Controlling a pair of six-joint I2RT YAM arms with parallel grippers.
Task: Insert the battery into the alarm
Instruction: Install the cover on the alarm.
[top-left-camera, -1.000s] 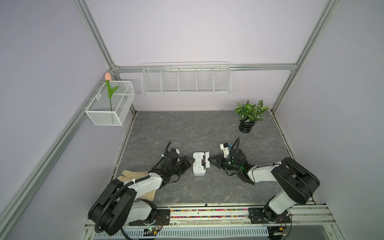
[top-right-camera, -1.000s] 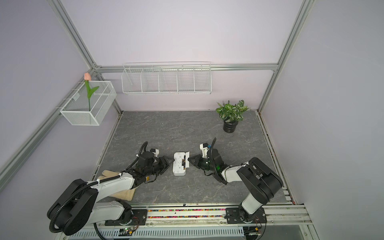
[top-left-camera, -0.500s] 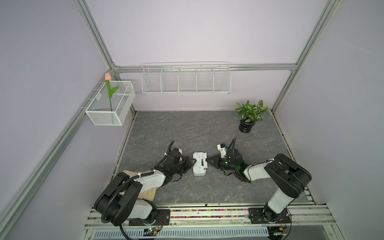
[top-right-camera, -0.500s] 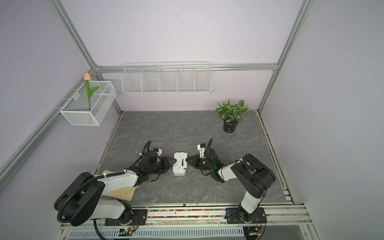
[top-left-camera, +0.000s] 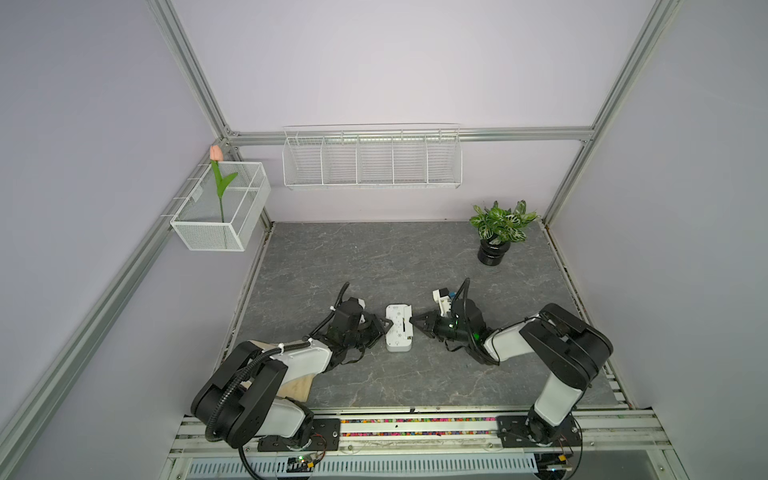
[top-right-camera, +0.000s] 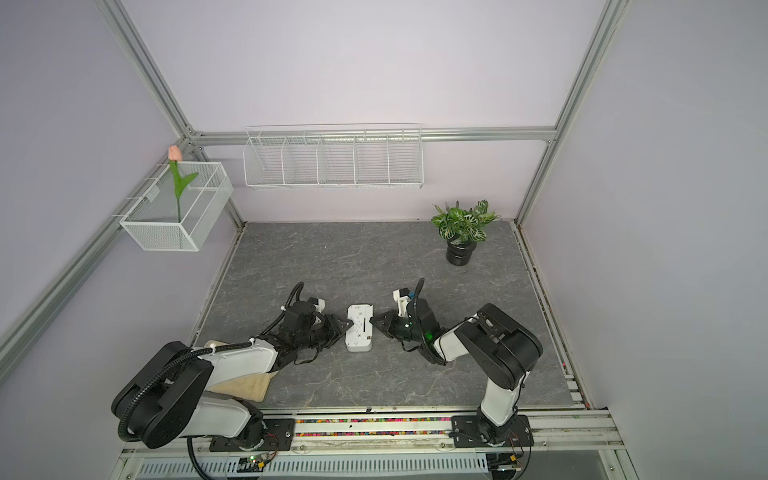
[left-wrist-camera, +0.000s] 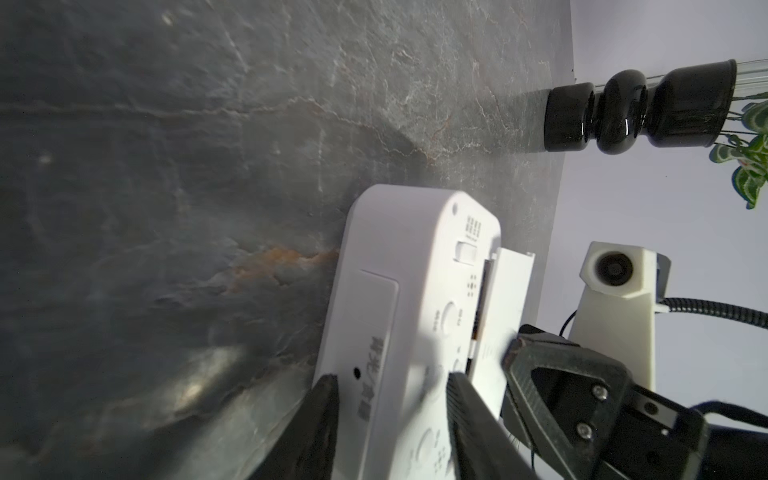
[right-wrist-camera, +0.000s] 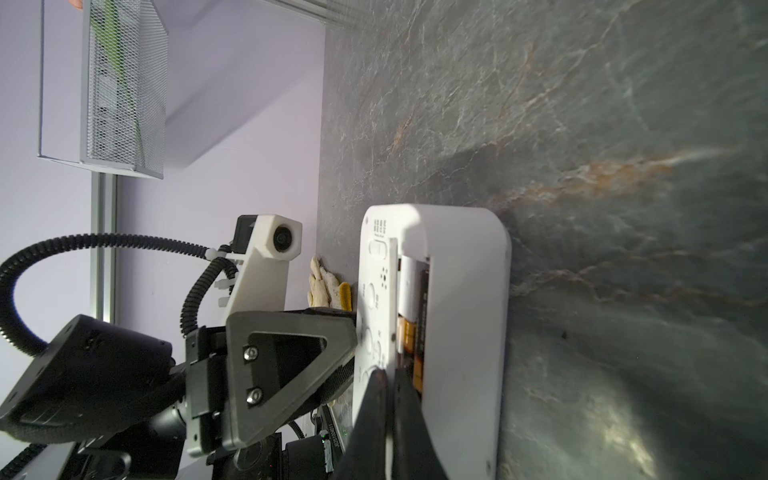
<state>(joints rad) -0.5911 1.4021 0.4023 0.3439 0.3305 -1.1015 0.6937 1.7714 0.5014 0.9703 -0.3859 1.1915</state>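
white alarm (top-left-camera: 398, 332) lies between part-open left jaws; right jaws, pressed together, touch its opposite edge.

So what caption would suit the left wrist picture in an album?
Alarm lying back-up, the left end effector straddling its edge, the right end effector at the battery slot.
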